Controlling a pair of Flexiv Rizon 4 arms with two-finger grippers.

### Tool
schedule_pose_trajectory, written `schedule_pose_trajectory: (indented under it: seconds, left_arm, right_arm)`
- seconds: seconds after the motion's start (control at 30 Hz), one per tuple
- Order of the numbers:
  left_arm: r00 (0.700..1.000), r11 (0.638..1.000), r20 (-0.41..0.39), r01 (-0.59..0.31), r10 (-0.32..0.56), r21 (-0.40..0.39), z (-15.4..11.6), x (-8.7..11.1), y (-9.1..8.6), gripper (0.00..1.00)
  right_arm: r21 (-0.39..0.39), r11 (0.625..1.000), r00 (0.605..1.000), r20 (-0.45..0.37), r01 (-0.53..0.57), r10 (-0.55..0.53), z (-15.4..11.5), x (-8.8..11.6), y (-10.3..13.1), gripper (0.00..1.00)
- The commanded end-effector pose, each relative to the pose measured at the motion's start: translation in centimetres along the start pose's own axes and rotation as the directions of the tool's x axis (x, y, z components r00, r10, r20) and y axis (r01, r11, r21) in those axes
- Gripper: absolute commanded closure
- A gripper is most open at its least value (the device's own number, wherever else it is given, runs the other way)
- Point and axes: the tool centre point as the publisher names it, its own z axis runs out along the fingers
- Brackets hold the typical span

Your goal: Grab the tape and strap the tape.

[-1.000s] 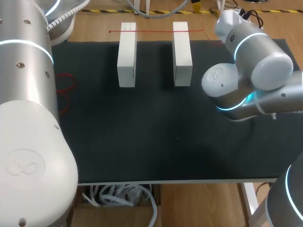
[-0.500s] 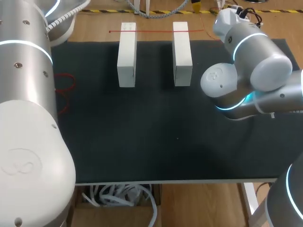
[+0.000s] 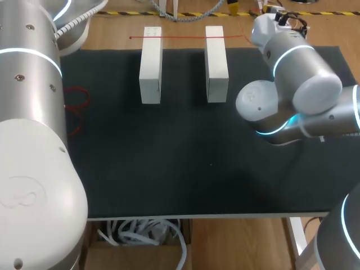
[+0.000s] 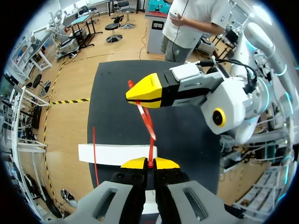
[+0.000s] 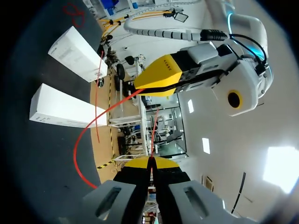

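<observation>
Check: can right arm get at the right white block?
Probably not yet: nothing blocks the right white block, but the right gripper is shut on the red tape, which the left gripper also holds.

Head view: set high above and behind, looking down over the whole desk (image 3: 169, 169), with the left arm (image 3: 28, 124) and right arm (image 3: 304, 84) bulking close at the sides. Left wrist view: mounted just behind the left tool (image 4: 150, 162), facing out along its fingers over the desk. Right wrist view: likewise behind the right tool (image 5: 150, 160), facing sideways, about level. Each wrist view taking in the other's tool close ahead. Shared by all three: white blocks (image 3: 151, 64), red tape (image 3: 180, 37), dark desk.
</observation>
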Motion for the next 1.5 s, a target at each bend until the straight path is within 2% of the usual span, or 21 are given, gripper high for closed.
schedule_pose_trajectory:
  seconds: [0.03, 0.43, 0.73, 1.5]
  left_arm:
    - [1.0, 1.0, -0.004, 0.003, -0.003, -0.007, -0.1, -0.1, -0.1, 1.0]
    - [1.0, 1.0, -0.004, 0.003, -0.003, -0.007, -0.1, -0.1, -0.1, 1.0]
    - [1.0, 1.0, -0.004, 0.003, -0.003, -0.007, -0.1, -0.1, -0.1, 1.0]
    - [1.0, 1.0, -0.004, 0.003, -0.003, -0.007, -0.1, -0.1, -0.1, 1.0]
  right_arm:
    - [0.01, 1.0, 1.0, 0.012, 0.002, -0.002, 0.3, 0.0, 0.6, 1.0]
    - [0.03, 0.998, 0.998, 0.026, 0.053, -0.054, 0.7, -0.2, 0.9, 1.0]
    - [0.015, 0.996, 0.996, 0.026, 0.084, -0.085, 0.8, 0.1, 1.8, 1.0]
    - [0.009, 0.994, 0.993, 0.045, 0.111, -0.111, 0.8, 0.0, 2.4, 1.0]
